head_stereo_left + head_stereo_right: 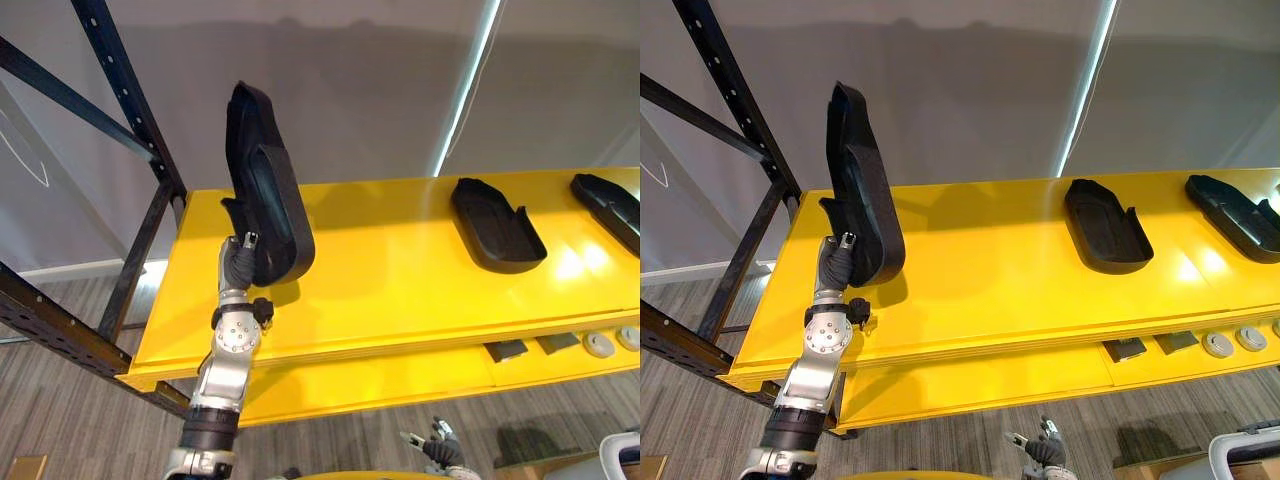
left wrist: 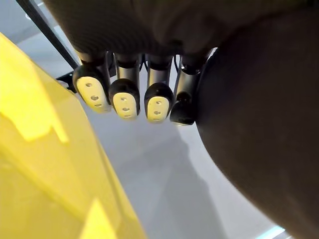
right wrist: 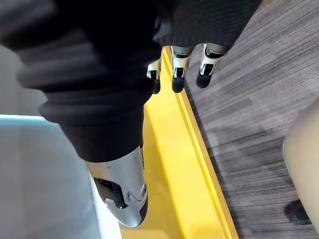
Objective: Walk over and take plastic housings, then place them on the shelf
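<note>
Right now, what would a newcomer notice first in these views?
The left hand grips a black plastic housing by its lower end, holding it upright over the left end of the yellow shelf. A second housing and a third housing lie flat on the shelf further right. The right hand hangs low in front of the shelf, fingers relaxed.

Bright glare on yellow shelf (image 1: 400,285)

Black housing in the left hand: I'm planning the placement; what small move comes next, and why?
Probably lay the housing flat on the bare left end of the yellow shelf: the left hand grips it upright over that spot, and two other housings lie flat further right.
</note>
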